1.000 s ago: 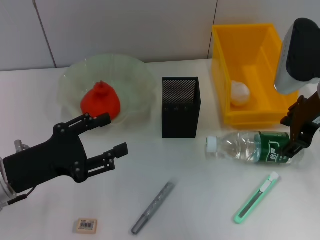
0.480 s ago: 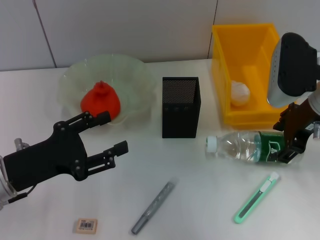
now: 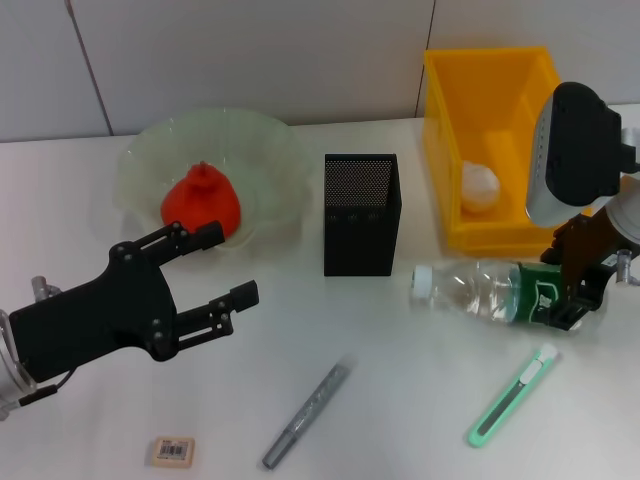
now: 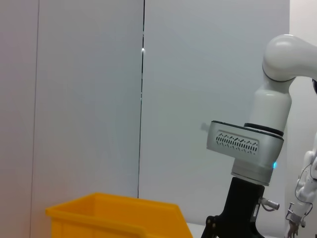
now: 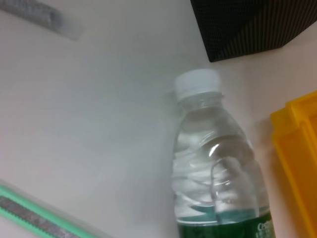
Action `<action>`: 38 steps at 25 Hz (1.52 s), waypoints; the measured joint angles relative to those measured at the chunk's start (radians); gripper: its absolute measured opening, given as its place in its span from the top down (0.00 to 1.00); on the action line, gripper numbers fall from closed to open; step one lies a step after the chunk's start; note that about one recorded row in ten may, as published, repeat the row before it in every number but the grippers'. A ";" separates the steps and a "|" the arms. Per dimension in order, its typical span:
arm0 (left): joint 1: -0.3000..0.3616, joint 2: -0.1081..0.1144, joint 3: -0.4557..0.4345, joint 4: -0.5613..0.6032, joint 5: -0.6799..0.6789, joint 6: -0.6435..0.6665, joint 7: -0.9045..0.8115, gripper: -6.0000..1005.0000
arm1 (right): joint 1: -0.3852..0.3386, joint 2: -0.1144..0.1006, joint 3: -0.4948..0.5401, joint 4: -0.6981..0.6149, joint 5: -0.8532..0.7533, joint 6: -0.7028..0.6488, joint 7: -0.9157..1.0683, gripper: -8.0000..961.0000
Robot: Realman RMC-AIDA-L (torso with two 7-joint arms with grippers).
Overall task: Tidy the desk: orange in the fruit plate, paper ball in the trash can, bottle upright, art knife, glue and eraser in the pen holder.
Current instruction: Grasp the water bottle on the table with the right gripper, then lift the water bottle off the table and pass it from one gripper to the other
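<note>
Head view: bottle [image 3: 490, 291] lies on its side on the white counter [image 3: 400, 400], cap toward the pen holder [image 3: 362, 214], green-label base toward the right end effector [image 3: 570, 300]. The dark fingers sit around the label end and look clamped on it, though contact is partly hidden by the arm. Orange [image 3: 201, 203] is in the fruit plate [image 3: 135, 170]; paper ball [image 3: 479, 186] is in the trash can [image 3: 490, 90]. Knife [image 3: 512, 396], glue [image 3: 306, 415] and eraser [image 3: 171, 450] lie loose on the counter. Left end effector [image 3: 215, 280] hovers near the plate, fingers apart, empty.

Left wrist view: only the wall, the trash can rim [image 4: 114, 210] and the right arm farther off; none of its own fingers in view.

Right wrist view: bottle [image 5: 218, 168] is clear and ribbed, with a white cap and a green label at the base; pen holder corner [image 5: 247, 25] near the cap, glue [image 5: 34, 12] and knife [image 5: 34, 213] at the edges.

Risk: the grip is at the far base end, so the smooth round body could slip or swing when tilted upright. The cap could hit the pen holder, or the base could clip the knife.
</note>
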 joint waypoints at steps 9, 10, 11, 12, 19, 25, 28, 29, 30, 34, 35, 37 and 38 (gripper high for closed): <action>0.000 0.000 0.004 -0.001 0.000 0.002 0.000 0.23 | 0.012 0.015 0.000 -0.046 0.011 0.052 -0.001 0.19; 0.000 0.000 0.004 -0.001 0.000 0.002 0.000 0.23 | 0.012 0.015 0.000 -0.046 0.011 0.052 -0.001 0.19; 0.000 0.000 0.004 0.000 0.000 0.002 0.000 0.23 | 0.020 0.018 0.000 -0.064 0.011 0.062 -0.001 0.19; 0.000 0.000 0.004 0.000 0.000 0.002 0.000 0.23 | 0.020 0.018 0.000 -0.064 0.011 0.062 -0.001 0.19; -0.002 0.000 0.000 0.003 -0.003 0.004 -0.001 0.23 | 0.045 0.018 0.000 -0.139 0.013 0.081 -0.008 0.19; -0.003 0.000 -0.001 0.003 -0.003 0.005 0.000 0.23 | 0.048 0.019 0.000 -0.157 0.013 0.082 -0.006 0.19; -0.003 0.000 -0.001 0.003 -0.003 0.005 0.000 0.23 | 0.048 0.020 0.000 -0.158 0.008 0.082 0.001 0.19; -0.003 0.000 -0.001 0.003 -0.003 0.005 0.000 0.23 | 0.048 0.020 0.000 -0.158 0.008 0.082 0.001 0.19; -0.003 0.000 -0.001 0.003 -0.003 0.005 0.000 0.23 | 0.047 0.021 0.000 -0.158 0.007 0.082 0.003 0.19; -0.003 0.000 -0.001 0.003 -0.003 0.005 0.000 0.23 | 0.041 0.021 -0.002 -0.153 0.011 0.080 0.007 0.19; -0.003 0.000 -0.001 0.003 -0.003 0.005 0.000 0.23 | 0.040 0.021 -0.002 -0.151 0.012 0.077 0.004 0.19; -0.003 0.000 -0.001 0.003 -0.003 0.005 0.000 0.23 | 0.039 0.021 -0.004 -0.150 0.013 0.072 -0.006 0.19; -0.002 0.000 -0.001 0.003 -0.003 0.005 0.000 0.23 | 0.037 0.021 -0.008 -0.149 0.014 0.070 -0.011 0.19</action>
